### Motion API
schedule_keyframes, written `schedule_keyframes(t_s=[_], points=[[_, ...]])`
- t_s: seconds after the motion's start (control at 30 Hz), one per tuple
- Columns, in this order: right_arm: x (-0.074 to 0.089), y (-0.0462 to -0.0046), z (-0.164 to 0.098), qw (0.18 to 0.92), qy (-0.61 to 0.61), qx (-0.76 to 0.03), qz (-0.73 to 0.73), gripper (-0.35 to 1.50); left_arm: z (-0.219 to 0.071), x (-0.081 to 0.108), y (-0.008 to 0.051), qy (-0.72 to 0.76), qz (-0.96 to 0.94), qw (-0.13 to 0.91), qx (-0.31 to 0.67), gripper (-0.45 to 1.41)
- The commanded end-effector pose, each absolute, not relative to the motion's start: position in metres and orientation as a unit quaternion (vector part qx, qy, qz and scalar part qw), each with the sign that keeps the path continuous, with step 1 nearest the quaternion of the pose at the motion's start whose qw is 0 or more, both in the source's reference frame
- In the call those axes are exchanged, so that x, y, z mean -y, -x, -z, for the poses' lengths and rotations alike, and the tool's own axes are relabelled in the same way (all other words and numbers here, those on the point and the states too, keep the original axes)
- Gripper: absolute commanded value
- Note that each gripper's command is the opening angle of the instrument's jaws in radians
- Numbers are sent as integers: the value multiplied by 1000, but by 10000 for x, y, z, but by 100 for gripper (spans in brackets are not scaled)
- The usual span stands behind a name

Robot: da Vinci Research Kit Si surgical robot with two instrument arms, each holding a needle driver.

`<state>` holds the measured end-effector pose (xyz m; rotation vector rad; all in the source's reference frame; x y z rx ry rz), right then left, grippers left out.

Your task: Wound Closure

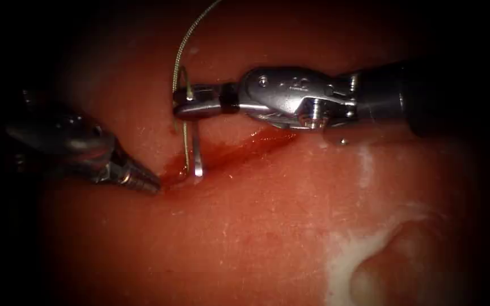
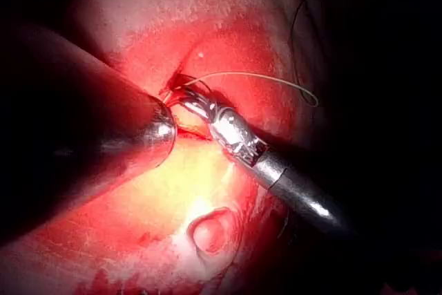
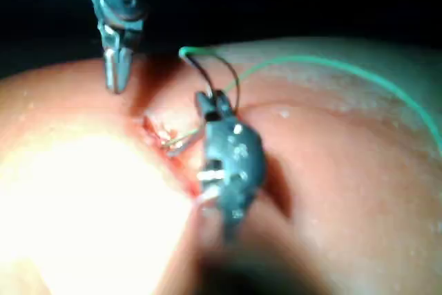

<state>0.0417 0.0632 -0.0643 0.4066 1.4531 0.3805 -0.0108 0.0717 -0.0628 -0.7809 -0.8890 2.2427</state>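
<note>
Right tool (image 1: 191, 102) jaws clamped on the needle (image 1: 197, 150), grip near its swaged thread end; the needle's shaft hangs from the jaws toward 6 o'clock, tip touching the tissue (image 1: 267, 226) at the cut (image 1: 228, 153). Can't tell if the tip is actually in the tissue or just resting on the edge. Thread (image 1: 184, 48) leaves the jaws toward 12, arcs up toward 1 o'clock and out of the endoscope view; a second strand runs alongside the needle down to the cut. Right tool's wrist and shaft extend from the jaws toward 3 o'clock, lying above the cut.

Left tool (image 1: 153, 184) jaws together, holding nothing, tip just at the left end of the cut, about 7 o'clock from the right jaws. Its body runs off toward 9–10 o'clock.

Cut runs diagonally from the left tool's tip up toward 2 o'clock, red fluid (image 1: 256, 140) pooled along it. Pale fatty patch (image 1: 364, 255) on the tissue at 4–5 o'clock, well apart from both tools.

Right wrist view: right tool (image 3: 207, 105) at the cut, thread (image 3: 331, 65) looping over the jaws and trailing off toward 3 o'clock; left tool (image 3: 116, 81) tip pointing down, closed, near the cut's far end.

Left wrist view: right tool (image 2: 190, 98) at the cut, thread (image 2: 262, 77) arcing off it.
</note>
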Motion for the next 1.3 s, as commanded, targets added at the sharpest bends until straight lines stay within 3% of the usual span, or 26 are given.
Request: schedule_keyframes(t_s=[0.03, 0.27, 1.03, 1.3], points=[[-631, -427, 640, 711, -184, -656, -172, -35, 622, -709, 120, 293, -845, 297, 334, -20], [-630, -431, 641, 702, -206, -652, -199, -35, 602, -669, 150, 288, -849, 286, 340, -19], [-624, -429, 644, 684, -257, -635, -250, -35, 577, -653, 147, 283, -853, 272, 344, -20], [-625, -424, 646, 723, -255, -613, -192, -35, 577, -653, 138, 284, -853, 267, 346, -19]])
